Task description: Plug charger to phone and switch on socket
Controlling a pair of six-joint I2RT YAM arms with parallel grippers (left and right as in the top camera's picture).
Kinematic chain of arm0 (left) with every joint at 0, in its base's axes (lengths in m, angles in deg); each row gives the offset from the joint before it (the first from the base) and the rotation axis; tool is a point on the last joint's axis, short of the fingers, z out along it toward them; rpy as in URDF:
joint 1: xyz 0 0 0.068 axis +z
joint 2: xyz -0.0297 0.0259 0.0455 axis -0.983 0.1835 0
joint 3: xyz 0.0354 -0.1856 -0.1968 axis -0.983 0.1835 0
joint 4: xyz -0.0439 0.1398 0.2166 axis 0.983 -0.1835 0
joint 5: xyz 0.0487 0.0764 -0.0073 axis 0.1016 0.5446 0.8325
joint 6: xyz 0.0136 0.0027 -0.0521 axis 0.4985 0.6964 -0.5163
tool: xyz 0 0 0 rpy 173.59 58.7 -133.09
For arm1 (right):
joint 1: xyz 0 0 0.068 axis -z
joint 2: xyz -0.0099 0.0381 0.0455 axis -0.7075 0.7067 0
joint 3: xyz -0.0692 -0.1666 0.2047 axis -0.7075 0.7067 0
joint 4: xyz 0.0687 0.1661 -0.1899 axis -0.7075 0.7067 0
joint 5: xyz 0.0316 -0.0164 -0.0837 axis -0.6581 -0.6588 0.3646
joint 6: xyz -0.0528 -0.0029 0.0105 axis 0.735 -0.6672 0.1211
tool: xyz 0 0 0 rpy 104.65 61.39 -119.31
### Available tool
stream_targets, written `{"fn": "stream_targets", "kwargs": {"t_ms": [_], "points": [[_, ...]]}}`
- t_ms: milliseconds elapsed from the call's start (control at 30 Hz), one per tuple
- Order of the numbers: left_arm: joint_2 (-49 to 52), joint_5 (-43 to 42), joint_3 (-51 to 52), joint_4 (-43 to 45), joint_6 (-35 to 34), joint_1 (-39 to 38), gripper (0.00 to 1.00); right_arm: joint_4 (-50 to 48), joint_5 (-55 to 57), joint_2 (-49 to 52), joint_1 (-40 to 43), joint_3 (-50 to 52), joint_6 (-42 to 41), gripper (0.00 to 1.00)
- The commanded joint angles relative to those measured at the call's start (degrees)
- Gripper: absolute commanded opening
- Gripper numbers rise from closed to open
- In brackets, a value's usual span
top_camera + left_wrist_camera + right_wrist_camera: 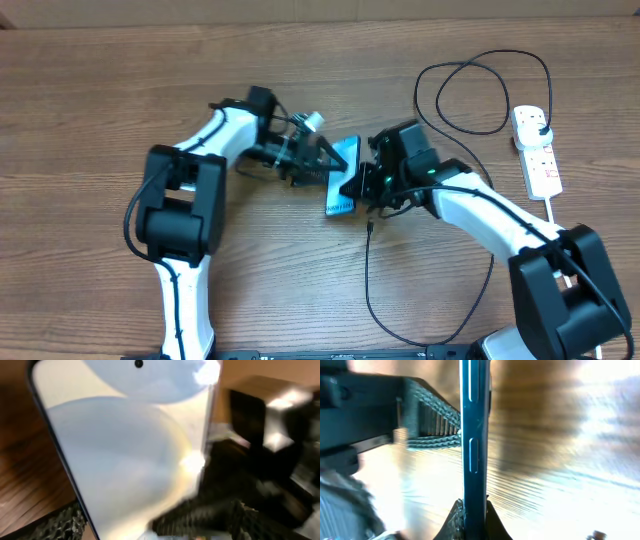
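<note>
Right now the phone is at mid-table between the two grippers, tipped up rather than lying flat. From the right wrist cam it shows edge-on, side buttons visible, wood grain blurred behind it.

Right gripper: jaws pressed together on the phone's lower edge, with a fingertip on each side of the thin body.

Left gripper: jaws spread wide. Its cam is filled by the pale blue screen, with a ribbed pad just beside the phone's left edge and the other pad low on the right. From the right wrist cam, one left pad reaches the phone's face – can't tell whether the pads actually press on it.

The charger isn't plugged into the phone. Its small tip lies loose on the table just below the right gripper, near the phone but apart from it. From there the cable runs toward the near edge, curves back under the right arm, then loops wide at the far right to its black plug on the socket.

The socket lies at the far right, well apart from both grippers – switch positions too small to read.
</note>
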Motion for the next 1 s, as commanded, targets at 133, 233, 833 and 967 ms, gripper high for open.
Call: {"fn": "stream_targets", "kwargs": {"t_ms": [133,233,833,967], "points": [[0.02,-17.99,-0.52,0.15,9.29,1.62,0.83,-6.38,-13.73,-1.36,0.83,-0.87,1.03,0.04],[-0.15,-18.01,-2.34,-0.72,9.27,1.62,0.72,-8.72,-14.49,-1.36,0.83,-0.87,0.96,0.04],[-12.96,-17.99,-10.27,-3.04,6.86,2.16,0.22,-16.61,-14.53,-1.36,0.83,-0.87,-0.96,0.04],[-16.00,-17.99,-10.27,-2.95,5.79,2.14,0.25,-17.90,-14.75,-1.36,0.83,-0.87,-0.92,0.04]]}}
